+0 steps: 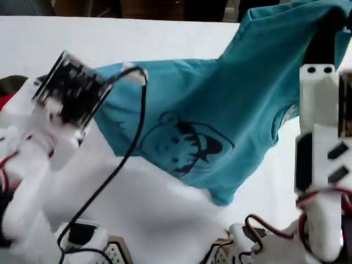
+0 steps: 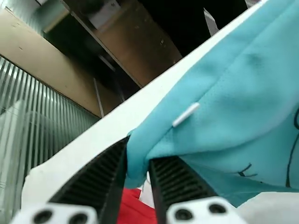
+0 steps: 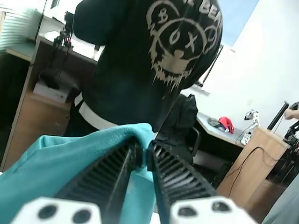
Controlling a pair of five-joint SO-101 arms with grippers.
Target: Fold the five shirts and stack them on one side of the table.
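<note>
My left jaws and right jaws each pinch shut on an edge of the teal shirt [image 1: 231, 99], which hangs above the bench [image 1: 110, 38]. I judge it soft, light and limp: grip at the corners.

Your left arm [image 1: 27, 187] and right arm [image 1: 322, 220]: white plastic, black servos, red wires. Left gripper [image 2: 138, 154], right gripper [image 3: 144, 148]: black ribbed jaws, white screw-holed bases.

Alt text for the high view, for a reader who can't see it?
A teal shirt with a cartoon face print is held up over the white table, gripped at two ends by the left arm and the right arm.
</note>
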